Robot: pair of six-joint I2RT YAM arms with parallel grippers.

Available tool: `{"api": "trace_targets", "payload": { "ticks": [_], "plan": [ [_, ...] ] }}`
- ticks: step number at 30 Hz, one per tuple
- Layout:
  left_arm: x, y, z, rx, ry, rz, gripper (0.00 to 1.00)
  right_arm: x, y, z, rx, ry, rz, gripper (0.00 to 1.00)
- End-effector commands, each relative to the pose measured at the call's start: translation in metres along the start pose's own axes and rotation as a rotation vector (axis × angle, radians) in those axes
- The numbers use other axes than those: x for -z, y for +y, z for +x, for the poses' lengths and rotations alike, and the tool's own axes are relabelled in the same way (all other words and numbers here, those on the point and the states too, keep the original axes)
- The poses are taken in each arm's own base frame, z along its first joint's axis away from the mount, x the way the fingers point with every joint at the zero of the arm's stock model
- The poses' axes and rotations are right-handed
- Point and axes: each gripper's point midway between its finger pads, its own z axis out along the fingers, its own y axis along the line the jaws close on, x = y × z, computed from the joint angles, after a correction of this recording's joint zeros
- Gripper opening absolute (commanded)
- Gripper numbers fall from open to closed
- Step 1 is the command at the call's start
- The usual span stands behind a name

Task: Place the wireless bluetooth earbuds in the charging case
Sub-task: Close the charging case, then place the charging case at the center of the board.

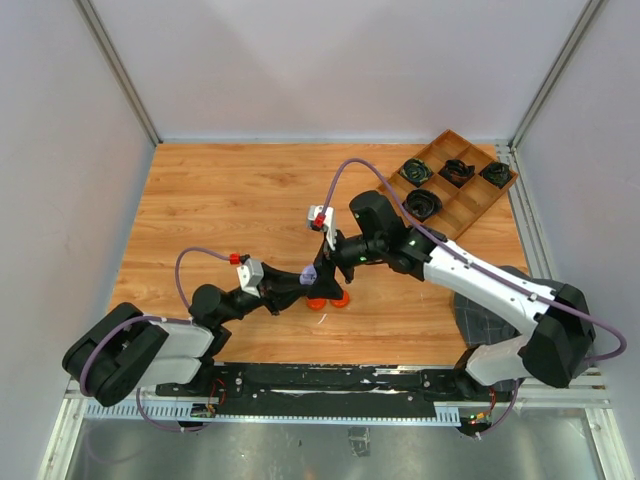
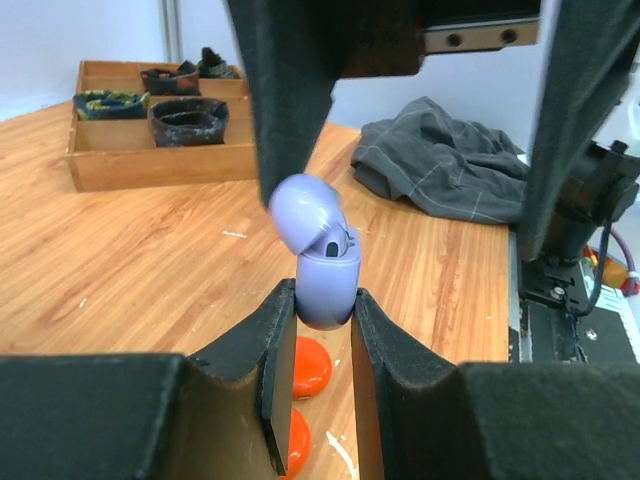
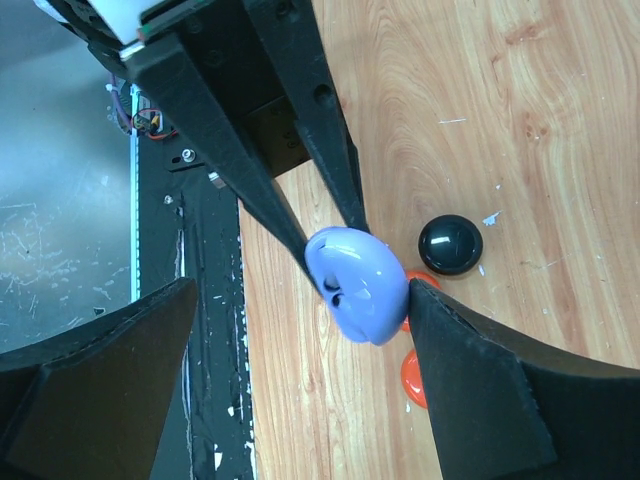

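My left gripper (image 2: 322, 305) is clamped narrow on the lower half of the lilac charging case (image 2: 322, 270), held upright above the orange discs (image 2: 312, 368), lid tipped open, no earbud seated inside, while my right gripper (image 3: 300, 295) stands spread wide, straddling the case.

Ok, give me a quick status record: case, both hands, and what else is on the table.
case: lilac, lid open
inside: dark empty hollows show
left hand: shut on case
right hand: open, fingers either side of case
under case: orange discs, black disc
far right: tray of cables
near right: grey cloth
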Motion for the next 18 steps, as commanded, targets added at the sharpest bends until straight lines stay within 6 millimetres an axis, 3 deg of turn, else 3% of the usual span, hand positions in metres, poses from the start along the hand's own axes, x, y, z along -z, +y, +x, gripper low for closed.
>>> {"api": "trace_targets", "payload": {
  "ticks": [1,6,14,18],
  "plan": [
    [-0.005,0.014,-0.007,-0.004,-0.020,-0.067,0.00,0.015,0.007,0.001,0.033,-0.005,0.007,0.87],
    [-0.007,0.018,-0.004,0.015,-0.010,-0.085,0.00,0.021,0.003,0.003,0.045,-0.004,0.051,0.87],
    [-0.012,0.036,0.002,0.121,0.021,-0.186,0.00,0.052,-0.048,0.013,-0.002,-0.059,0.448,0.87],
    [-0.009,0.053,0.018,0.271,0.086,-0.316,0.00,0.071,-0.069,0.032,-0.047,-0.118,0.634,0.87]
  ]
}}
